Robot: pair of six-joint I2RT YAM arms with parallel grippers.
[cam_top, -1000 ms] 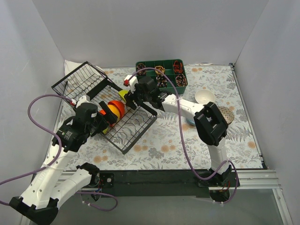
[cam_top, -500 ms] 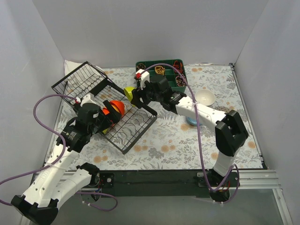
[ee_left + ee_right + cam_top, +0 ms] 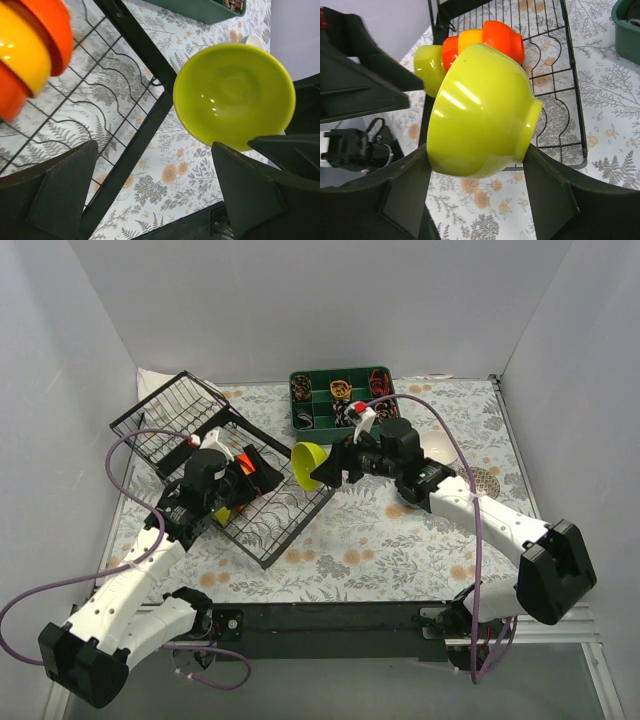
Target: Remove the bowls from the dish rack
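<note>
My right gripper (image 3: 335, 466) is shut on a lime-yellow bowl (image 3: 310, 465), held on its side in the air just past the right edge of the black wire dish rack (image 3: 283, 530). In the right wrist view the fingers (image 3: 405, 190) clamp this bowl (image 3: 480, 110). Left in the rack are a second lime bowl (image 3: 427, 62), a red one (image 3: 451, 47), a yellow-orange one (image 3: 470, 37) and an orange one (image 3: 502, 37). My left gripper (image 3: 248, 472) hovers open and empty over the rack next to these bowls (image 3: 30, 45).
A green divided tray (image 3: 340, 400) of small items stands at the back. A white bowl (image 3: 443, 447) and a mosaic-patterned bowl (image 3: 487, 480) sit on the floral cloth at the right, partly behind my right arm. The rack's tilted panel (image 3: 170, 415) rises at the back left.
My right gripper has drawn the lime-yellow bowl out of the rack and moved it right. My left arm has swung forward over the rack.
</note>
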